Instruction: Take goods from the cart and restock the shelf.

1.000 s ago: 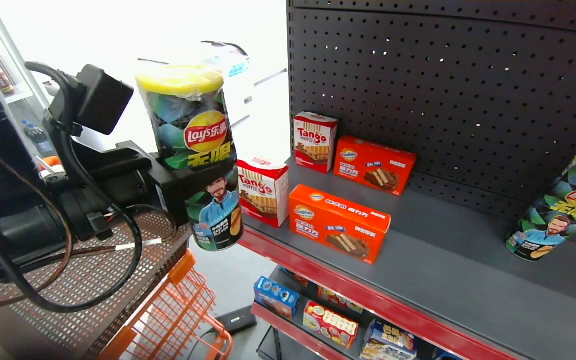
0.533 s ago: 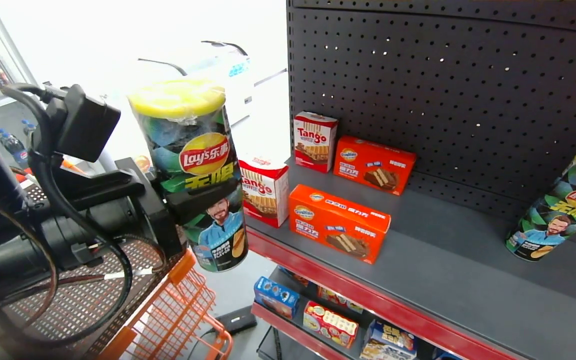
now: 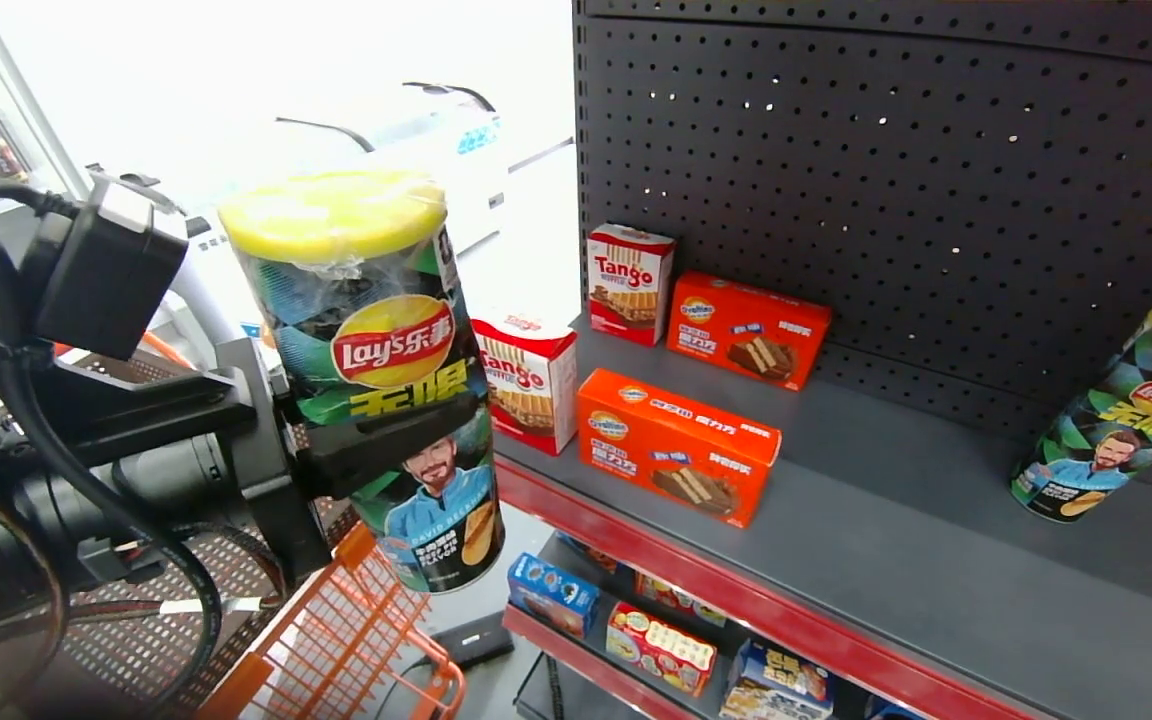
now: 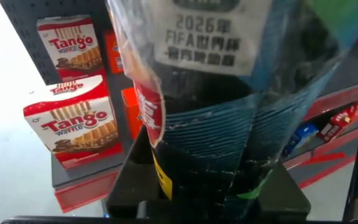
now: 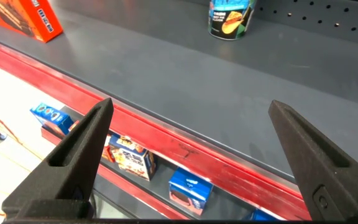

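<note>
My left gripper (image 3: 366, 445) is shut on a tall chip can (image 3: 376, 370) with a yellow lid, held upright above the orange cart (image 3: 336, 640), left of the shelf's front edge. In the left wrist view the chip can (image 4: 229, 124) stands close between the black fingers. A second chip can (image 3: 1111, 415) stands in front of the pegboard at the shelf's far right, and the same can (image 5: 230, 15) is in the right wrist view. My right gripper (image 5: 191, 162) is open over the grey shelf board (image 5: 185, 81) and its red front edge.
Two white wafer boxes (image 3: 526, 375) and two orange boxes (image 3: 678, 445) stand on the shelf's left part. The grey shelf (image 3: 886, 530) between the orange boxes and the standing can is bare. Lower shelves hold small boxes (image 3: 661, 645).
My left arm has brought the held chip can nearer and lower in the head view, slightly leftward. The shelf goods have not moved.
</note>
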`<state>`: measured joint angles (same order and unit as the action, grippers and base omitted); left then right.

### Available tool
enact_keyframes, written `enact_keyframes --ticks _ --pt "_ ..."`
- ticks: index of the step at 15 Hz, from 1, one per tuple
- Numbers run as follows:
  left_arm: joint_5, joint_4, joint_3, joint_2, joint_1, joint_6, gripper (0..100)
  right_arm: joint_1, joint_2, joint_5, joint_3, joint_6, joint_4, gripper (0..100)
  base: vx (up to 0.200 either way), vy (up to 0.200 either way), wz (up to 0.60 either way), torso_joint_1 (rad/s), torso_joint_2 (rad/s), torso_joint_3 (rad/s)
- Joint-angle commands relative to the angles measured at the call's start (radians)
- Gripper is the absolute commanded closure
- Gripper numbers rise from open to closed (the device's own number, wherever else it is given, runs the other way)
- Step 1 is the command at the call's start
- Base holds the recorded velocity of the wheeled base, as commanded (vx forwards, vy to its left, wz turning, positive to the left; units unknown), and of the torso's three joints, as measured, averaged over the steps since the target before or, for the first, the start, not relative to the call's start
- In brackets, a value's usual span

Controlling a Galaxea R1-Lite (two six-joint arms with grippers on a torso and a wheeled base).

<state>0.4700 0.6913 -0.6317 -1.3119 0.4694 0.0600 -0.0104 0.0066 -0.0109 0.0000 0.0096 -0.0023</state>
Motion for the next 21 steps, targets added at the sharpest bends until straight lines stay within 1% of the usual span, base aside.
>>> enact_keyframes --ticks 1,3,4,5,10,21 --pt "0.006 -0.024 -0.016 0.010 0.003 0.000 100 0.000 0.001 0.000 0.000 0.001 -0.001 0 0.000 0.000 0.00 0.000 0.00 0.000" --pt "0.007 -0.067 -0.040 0.010 0.017 0.000 100 0.000 0.001 0.000 0.000 0.001 -0.001 0 0.000 0.000 0.00 0.000 0.00 0.000" --pt "0.006 -0.139 -0.071 0.013 0.037 0.000 100 0.000 0.001 0.000 0.000 0.000 -0.001 0 0.000 0.000 0.00 0.000 0.00 0.000" --pt "0.007 -0.159 -0.082 0.013 0.040 0.000 100 0.000 0.001 0.000 0.000 0.000 0.001 0 0.000 0.000 0.00 0.000 0.00 0.000" --pt "0.013 -0.156 -0.089 0.005 0.043 0.004 100 0.000 0.000 0.000 0.000 0.001 -0.001 0 0.000 0.000 0.00 0.000 0.00 0.000" --pt "0.012 -0.154 -0.103 -0.003 0.043 0.004 100 0.000 0.001 0.000 0.000 0.000 -0.001 0 0.000 0.000 -0.60 -0.001 0.00 0.003"
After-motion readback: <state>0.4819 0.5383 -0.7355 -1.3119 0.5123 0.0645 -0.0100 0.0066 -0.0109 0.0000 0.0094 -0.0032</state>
